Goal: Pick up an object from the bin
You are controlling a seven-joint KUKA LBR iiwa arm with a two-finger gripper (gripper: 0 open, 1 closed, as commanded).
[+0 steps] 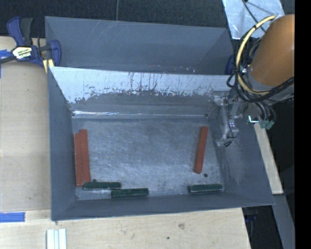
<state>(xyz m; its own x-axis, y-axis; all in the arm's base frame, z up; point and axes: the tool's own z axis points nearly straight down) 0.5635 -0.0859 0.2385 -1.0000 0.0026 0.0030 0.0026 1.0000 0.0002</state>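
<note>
1. Bin [145, 45] of grey metal with sloping walls and a flat floor. The lower part of the back wall is scratched and streaked. A few narrow bars lie on the floor near its edges.
2. The arm comes in from the right. Its orange cover [274, 48] sits above the bin's right rim near the back right corner, with cables [243, 61] looped beside it.
3. The hand [228, 136] hangs below that cover, over the foot of the right wall and towards the back of the floor. I cannot tell whether it is open or closed.
4. Nearest to the hand is the right red-brown bar [200, 150], straight and slim. It lies flat on the right part of the floor and runs roughly front to back, its far end leaning slightly right. It is just beside the hand, on the hand's left in this view, with a strip of floor showing between them.
5. The front right green bar [206, 189], dark and short, lies along the foot of the front wall. It is near the red-brown bar's front end but apart from it.
6. Two more dark green bars lie at the front left, staggered end to end: the left green bar [101, 185] and the middle green bar [129, 192]. Their ends appear to meet.
7. The left red-brown bar [82, 157] lies along the foot of the left wall, well apart from the hand. It may be two bars side by side, but I cannot tell. Its front end reaches the left green bar.
</note>
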